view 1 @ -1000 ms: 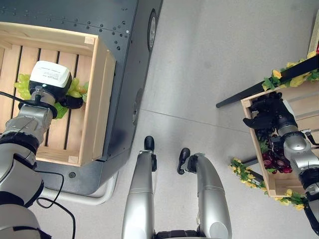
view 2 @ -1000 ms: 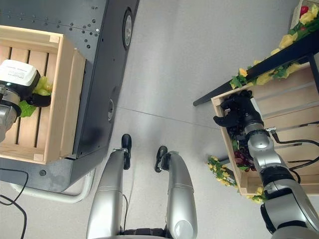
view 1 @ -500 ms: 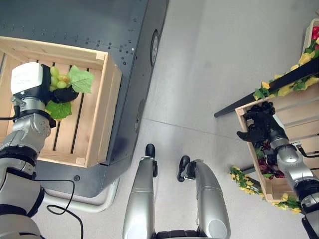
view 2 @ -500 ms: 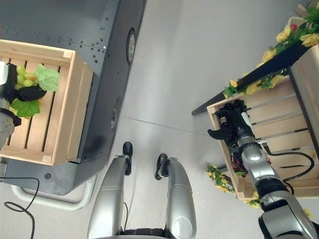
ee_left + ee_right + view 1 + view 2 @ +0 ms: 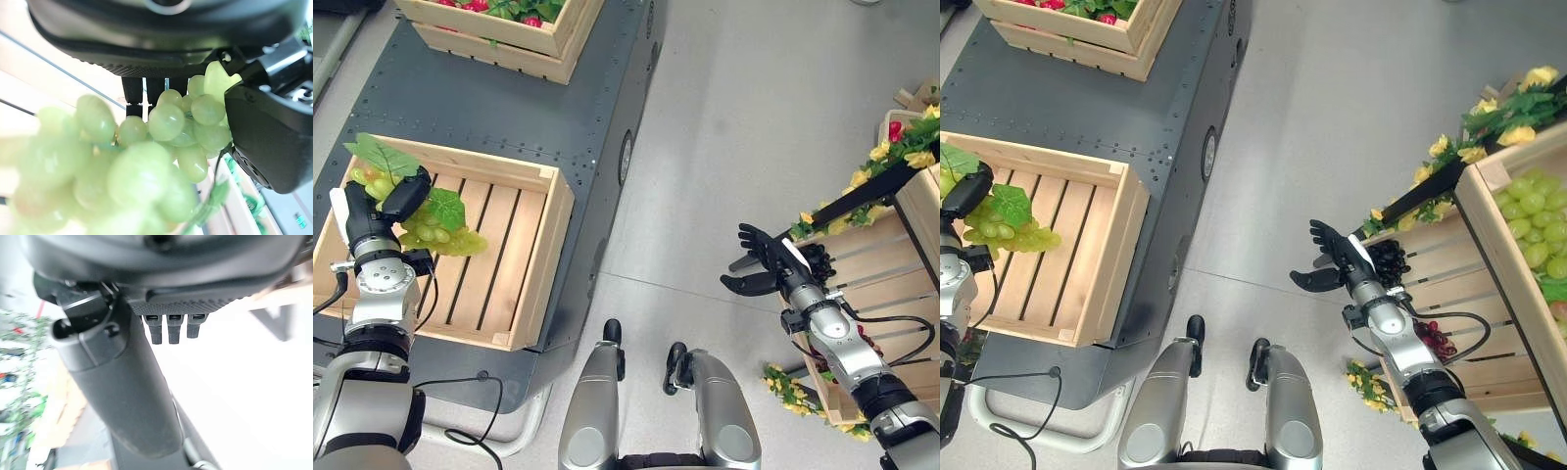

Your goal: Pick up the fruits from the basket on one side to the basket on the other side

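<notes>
A bunch of green grapes point(image 5: 438, 233) with leaves hangs from my left hand point(image 5: 389, 201), which is shut on its stem end above the left part of an open slatted wooden crate point(image 5: 536, 269). In the left wrist view the grapes point(image 5: 171, 127) sit between my thumb point(image 5: 264, 142) and fingers. My right hand point(image 5: 769, 266) is open with straight fingers point(image 5: 168, 328), held over the floor just left of the right-hand wooden crates point(image 5: 1489, 211). Those crates hold dark grapes point(image 5: 1389, 260), red-purple grapes point(image 5: 1435, 343) and more green grapes point(image 5: 1533, 211).
The left crate rests on a dark grey metal platform point(image 5: 509, 108). A second crate with red fruit point(image 5: 499, 12) stands at its far end. Yellow flower garlands point(image 5: 891, 157) trim the right-hand stand. Bare grey floor point(image 5: 734, 117) lies between the two sides.
The camera has shifted. My left hand has lifted the green grapes off the crate's slats. My right hand has come out of the right crate and now hangs open over the floor.
</notes>
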Robot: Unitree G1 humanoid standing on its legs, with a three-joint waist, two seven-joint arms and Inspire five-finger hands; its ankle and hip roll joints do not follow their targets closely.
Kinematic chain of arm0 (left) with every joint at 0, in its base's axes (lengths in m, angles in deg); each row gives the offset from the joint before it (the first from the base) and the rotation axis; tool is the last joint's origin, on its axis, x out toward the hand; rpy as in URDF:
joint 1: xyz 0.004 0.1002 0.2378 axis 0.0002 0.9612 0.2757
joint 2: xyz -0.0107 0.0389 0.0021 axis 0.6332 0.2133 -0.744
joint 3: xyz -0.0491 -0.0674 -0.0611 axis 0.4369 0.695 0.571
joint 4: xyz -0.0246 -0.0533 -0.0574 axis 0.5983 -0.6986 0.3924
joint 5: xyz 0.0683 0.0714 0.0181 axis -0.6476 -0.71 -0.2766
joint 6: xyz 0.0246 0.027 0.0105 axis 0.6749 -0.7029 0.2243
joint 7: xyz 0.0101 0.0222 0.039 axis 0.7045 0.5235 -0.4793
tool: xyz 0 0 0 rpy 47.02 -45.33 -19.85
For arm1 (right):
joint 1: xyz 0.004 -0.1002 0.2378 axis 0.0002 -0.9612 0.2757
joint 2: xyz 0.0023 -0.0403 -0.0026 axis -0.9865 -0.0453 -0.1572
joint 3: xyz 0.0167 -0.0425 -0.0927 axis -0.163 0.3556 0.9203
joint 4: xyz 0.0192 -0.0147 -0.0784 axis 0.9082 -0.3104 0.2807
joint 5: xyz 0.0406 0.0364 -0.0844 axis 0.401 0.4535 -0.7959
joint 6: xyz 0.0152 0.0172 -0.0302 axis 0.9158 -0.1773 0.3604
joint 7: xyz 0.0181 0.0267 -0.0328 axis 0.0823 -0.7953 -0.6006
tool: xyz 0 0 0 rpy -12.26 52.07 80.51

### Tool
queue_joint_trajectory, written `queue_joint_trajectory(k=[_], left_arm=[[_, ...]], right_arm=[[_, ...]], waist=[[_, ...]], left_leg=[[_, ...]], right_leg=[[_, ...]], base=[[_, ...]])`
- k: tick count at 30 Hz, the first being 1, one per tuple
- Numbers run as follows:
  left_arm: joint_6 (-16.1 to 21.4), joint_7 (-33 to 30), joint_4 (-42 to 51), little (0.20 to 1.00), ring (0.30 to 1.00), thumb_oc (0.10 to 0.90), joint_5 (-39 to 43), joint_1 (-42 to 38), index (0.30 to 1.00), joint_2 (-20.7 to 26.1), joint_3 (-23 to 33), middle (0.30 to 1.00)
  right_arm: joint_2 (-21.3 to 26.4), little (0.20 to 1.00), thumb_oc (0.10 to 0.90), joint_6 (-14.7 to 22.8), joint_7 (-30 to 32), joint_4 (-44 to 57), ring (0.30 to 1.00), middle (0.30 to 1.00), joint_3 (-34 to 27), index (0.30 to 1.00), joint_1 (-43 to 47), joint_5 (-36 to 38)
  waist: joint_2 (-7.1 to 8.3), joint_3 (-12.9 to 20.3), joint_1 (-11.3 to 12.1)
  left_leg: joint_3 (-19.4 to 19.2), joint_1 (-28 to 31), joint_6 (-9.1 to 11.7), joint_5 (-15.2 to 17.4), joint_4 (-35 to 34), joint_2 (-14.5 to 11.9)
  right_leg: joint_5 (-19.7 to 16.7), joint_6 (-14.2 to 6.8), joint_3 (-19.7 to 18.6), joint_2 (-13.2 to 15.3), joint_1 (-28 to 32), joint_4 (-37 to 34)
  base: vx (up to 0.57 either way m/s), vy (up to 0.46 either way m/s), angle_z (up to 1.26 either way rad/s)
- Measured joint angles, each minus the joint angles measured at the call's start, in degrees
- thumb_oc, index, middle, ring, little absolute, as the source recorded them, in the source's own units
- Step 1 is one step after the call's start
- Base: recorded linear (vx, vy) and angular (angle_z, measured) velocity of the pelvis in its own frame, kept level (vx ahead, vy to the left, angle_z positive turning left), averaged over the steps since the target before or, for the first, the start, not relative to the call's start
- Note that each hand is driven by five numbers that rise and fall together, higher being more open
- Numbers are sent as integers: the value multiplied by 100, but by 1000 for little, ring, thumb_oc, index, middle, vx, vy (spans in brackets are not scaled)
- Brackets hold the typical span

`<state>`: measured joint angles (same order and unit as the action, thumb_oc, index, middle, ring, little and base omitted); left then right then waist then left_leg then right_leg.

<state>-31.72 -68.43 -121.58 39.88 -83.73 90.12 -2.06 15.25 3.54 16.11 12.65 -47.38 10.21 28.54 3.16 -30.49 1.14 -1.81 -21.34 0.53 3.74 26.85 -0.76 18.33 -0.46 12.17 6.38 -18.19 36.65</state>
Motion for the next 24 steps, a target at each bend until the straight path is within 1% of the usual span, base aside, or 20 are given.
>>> queue_joint_trajectory(k=[1,3,4,5,6,8,11,15,18,19,21,24], left_arm=[[74,41,108,300,300,400,79,154,300,0,16,300],[82,109,334,300,300,400,74,270,300,-5,80,300],[91,195,588,300,300,400,66,399,300,-8,124,300],[94,242,702,300,300,400,57,437,300,-9,158,300],[150,282,868,300,300,400,41,463,300,-5,163,300],[231,417,1236,300,300,400,-102,461,300,32,243,300],[324,584,1580,300,300,400,-227,442,300,75,255,300],[357,885,1887,300,300,400,-271,262,300,105,249,300],[354,1065,1934,300,300,400,-245,53,300,166,144,300],[352,1215,1960,300,300,400,-209,-168,300,274,-34,300],[351,1400,2015,300,300,400,-139,-405,300,409,-191,300],[318,1622,2038,300,300,400,-127,-941,300,525,-518,300]], right_arm=[[-16,900,800,-3,-20,88,900,900,1,900,-13,-146],[-26,900,800,-43,-78,186,900,900,-31,900,-59,-144],[-38,900,800,-68,-164,288,900,900,-103,900,-161,-144],[-38,900,800,-73,-220,348,900,900,-149,900,-215,-143],[-37,900,800,-70,-288,460,900,900,-226,900,-292,-140],[-13,900,800,-110,-550,686,900,900,-369,900,-295,-124],[-7,900,800,-119,-781,856,900,900,-441,900,-194,-121],[-12,900,800,-206,-891,981,900,900,-439,900,233,-69],[-15,900,800,-318,-889,984,900,900,-418,900,534,-4],[-19,900,800,-381,-887,984,900,900,-409,900,720,149],[-22,900,800,-487,-887,985,900,900,-355,900,1002,185],[-48,900,800,-716,-883,986,900,900,-255,900,1388,459]], waist=[[1,1,11],[2,5,27],[-1,18,46],[2,19,46],[-9,59,50],[-15,123,76],[-29,218,70],[-147,396,61],[-215,492,66],[-245,527,61],[-285,551,82],[-292,555,104]], left_leg=[[-16,221,-15,-86,-237,28],[-12,528,-38,-198,-607,39],[-6,827,-56,-338,-979,55],[-6,975,-65,-398,-1153,37],[-7,1133,-73,-459,-1363,75],[11,1476,-105,-606,-1801,66],[14,1709,-143,-647,-2044,77],[45,2009,-186,-712,-2390,96],[129,2105,-194,-767,-2545,114],[186,2129,-192,-813,-2631,125],[214,2153,-193,-874,-2741,125],[288,2183,-202,-937,-2827,146]], right_leg=[[-79,-35,-32,-17,180,-229],[-182,-75,-35,-28,470,-548],[-291,-108,-33,-56,734,-873],[-334,-122,-27,-65,861,-1006],[-406,-153,-34,-103,1028,-1230],[-555,-203,-35,-151,1378,-1663],[-653,-257,-39,-170,1658,-1997],[-899,-334,-43,-233,2124,-2683],[-1022,-357,-40,-267,2333,-3030],[-1094,-362,-44,-291,2423,-3212],[-1182,-366,-45,-313,2487,-3387],[-1304,-380,-56,-328,2617,-3640]], base=[[90,-15,-5],[86,-32,-2],[38,-26,1],[94,-62,5],[74,-60,4],[66,-67,3],[33,-56,5],[21,-53,3],[-1,-61,14],[-7,-39,18],[-13,-62,14],[-11,-55,11]])
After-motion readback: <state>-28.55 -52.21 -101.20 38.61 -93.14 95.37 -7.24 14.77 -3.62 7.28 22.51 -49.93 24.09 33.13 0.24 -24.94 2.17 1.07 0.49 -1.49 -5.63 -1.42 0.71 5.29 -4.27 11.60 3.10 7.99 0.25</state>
